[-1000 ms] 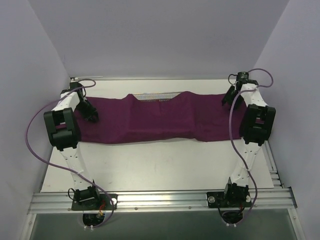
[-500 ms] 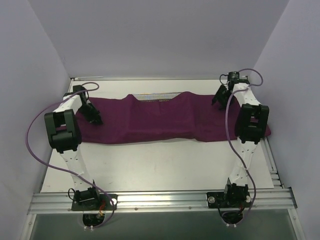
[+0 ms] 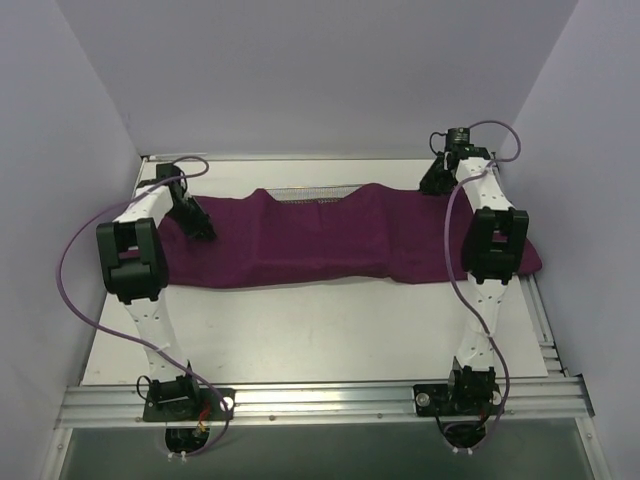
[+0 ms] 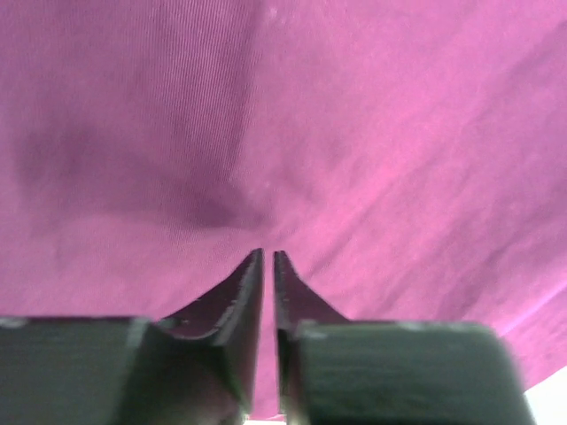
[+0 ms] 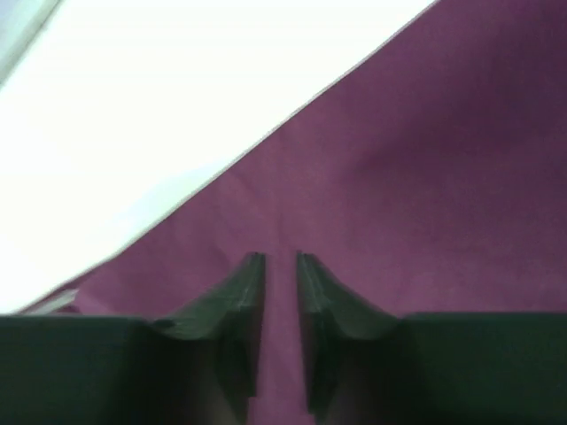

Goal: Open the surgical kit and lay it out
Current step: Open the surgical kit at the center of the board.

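Note:
The dark purple cloth wrap point(image 3: 330, 240) lies spread wide across the back of the table. A strip of the silver wire-mesh tray point(image 3: 312, 190) shows at its far edge, and the rest is under the cloth. No instruments are in view. My left gripper point(image 3: 200, 228) hovers over the cloth's left part. In the left wrist view point(image 4: 268, 254) its jaws are shut and empty over the cloth point(image 4: 354, 133). My right gripper point(image 3: 432, 184) is at the cloth's far right edge. Its jaws point(image 5: 279, 257) are almost shut with a narrow gap, empty, above the cloth point(image 5: 425, 159).
The white table point(image 3: 320, 330) is walled by pale panels at the left, right and back. An aluminium rail point(image 3: 320, 400) carries both arm bases at the near edge. Purple cables loop beside each arm. Bare tabletop point(image 5: 133, 106) shows beyond the cloth edge.
Both grippers have moved inward, the left to the right along the cloth and the right to the left toward its far edge. The cloth has not moved.

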{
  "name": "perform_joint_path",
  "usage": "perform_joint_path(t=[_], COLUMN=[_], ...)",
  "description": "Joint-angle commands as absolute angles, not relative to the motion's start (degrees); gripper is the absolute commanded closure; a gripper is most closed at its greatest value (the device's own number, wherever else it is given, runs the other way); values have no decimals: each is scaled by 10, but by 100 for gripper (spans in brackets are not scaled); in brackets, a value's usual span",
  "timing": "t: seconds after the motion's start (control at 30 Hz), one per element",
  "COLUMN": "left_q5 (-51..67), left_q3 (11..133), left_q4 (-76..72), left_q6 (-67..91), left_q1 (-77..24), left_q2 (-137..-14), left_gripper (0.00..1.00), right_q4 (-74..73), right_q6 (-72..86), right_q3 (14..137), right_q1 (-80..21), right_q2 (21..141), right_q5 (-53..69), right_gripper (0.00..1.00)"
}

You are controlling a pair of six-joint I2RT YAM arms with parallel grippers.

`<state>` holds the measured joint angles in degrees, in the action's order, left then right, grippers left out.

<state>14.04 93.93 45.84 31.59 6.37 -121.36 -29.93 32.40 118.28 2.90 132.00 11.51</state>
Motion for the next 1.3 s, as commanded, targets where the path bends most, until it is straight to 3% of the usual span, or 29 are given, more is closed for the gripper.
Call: perform_joint_path(t=[0.0, 0.1, 0.33, 0.8, 0.87, 0.93, 1.0, 1.03, 1.13, 1.27], left_q5=[158, 150, 153, 167, 167, 169, 167, 169, 184, 199], left_q3=[967, 993, 1043, 1106, 1100, 1095, 1090, 1087, 1078, 1059], left_q4=[449, 464, 475, 479, 473, 465, 454, 447, 430, 417], left_q6=[328, 330, 337, 337, 337, 337, 338, 339, 334, 325], left_q1=[65, 65, 66, 71, 70, 70, 70, 69, 67, 58], left_q2=[-1252, -1288, -1336, -1385, -1364, -1333, -1311, -1290, -1258, -1228], left_gripper=[84, 94, 95, 95, 91, 80, 74, 72, 64, 59], right_q4=[-288, -270, -241, -320, -321, -292, -266, -245, -224, -225], right_q6=[349, 352, 342, 259, 257, 262, 270, 271, 268, 267], right_q3=[1122, 1076, 1021, 1182, 1187, 1166, 1156, 1155, 1177, 1236], right_q1=[31, 33, 50, 82, 81, 83, 83, 86, 94, 109], right_q2=[1299, 1304, 1348, 1435, 1418, 1373, 1329, 1319, 1314, 1345], right_q5=[90, 116, 103, 115, 121, 118, 96, 85, 43, -6], right_gripper=[97, 100, 100, 100, 100, 91, 80, 68, 53, 48])
